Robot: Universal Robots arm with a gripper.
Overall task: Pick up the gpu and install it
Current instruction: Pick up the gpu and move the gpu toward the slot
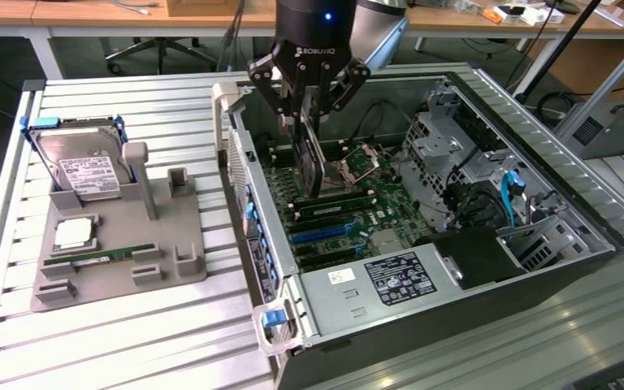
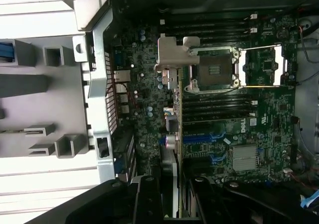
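Slatted tabletop (image 1: 127,341) carries the open computer case (image 1: 238,154); the pincer (image 1: 308,106) pinches the gpu (image 1: 309,162) upright over the motherboard (image 1: 399,223). Installation step in hand: seating likely calls for squaring the card edge over a blue slot (image 1: 318,234)

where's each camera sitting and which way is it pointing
Exterior view: off the arm and raised, angled down on the open computer case and the grey parts holder at the exterior view's left; the arm's wrist and claw show, shut on the gpu.
Wrist view: on the wrist, looking down along the held gpu onto the motherboard; the claw's dark fingers show.
Shared: gpu, claw, motherboard, computer case.
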